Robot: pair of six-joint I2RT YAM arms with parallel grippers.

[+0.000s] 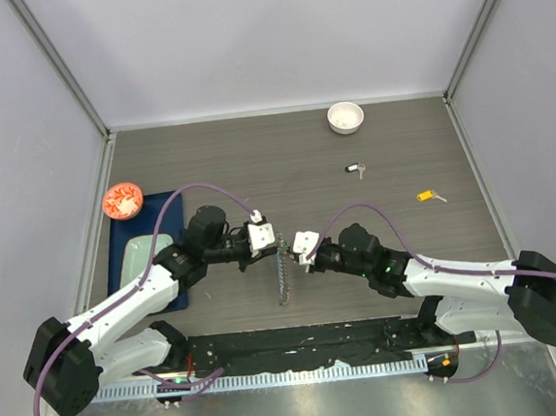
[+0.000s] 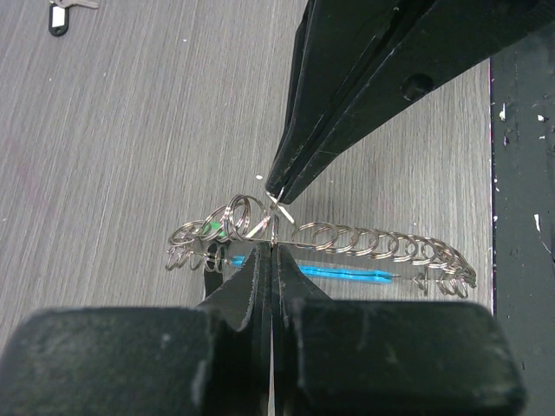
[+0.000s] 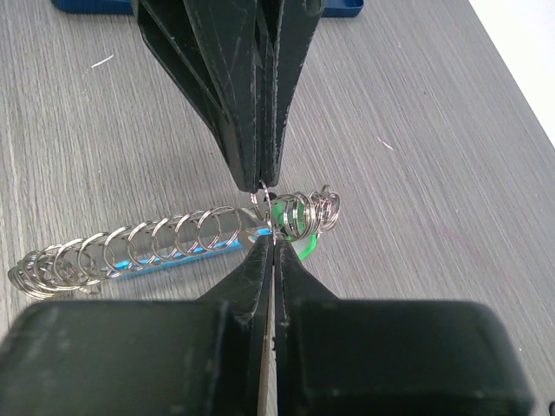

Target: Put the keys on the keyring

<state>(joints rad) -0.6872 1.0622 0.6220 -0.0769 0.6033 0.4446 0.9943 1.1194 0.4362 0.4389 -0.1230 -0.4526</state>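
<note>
Keyring (image 1: pixel 282 271) is held near mid-worktop (image 1: pixel 254 152), between the two arms. Left fingers (image 2: pixel 251 277) are pressed together, pinching a coil at the end where a green-tagged key (image 3: pixel 290 221) sits. Right fingers (image 3: pixel 256 269) are closed on a coil just beside them. Black-tagged key (image 1: pixel 354 169) and yellow-tagged key (image 1: pixel 431 196) are seen lying well apart, loose.

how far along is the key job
Done: a green-tagged key seems to sit among the keyring loops. In hand: the left gripper and right gripper are both pinched shut on the keyring. Left: the black-tagged key and yellow-tagged key lie loose on the table.
</note>
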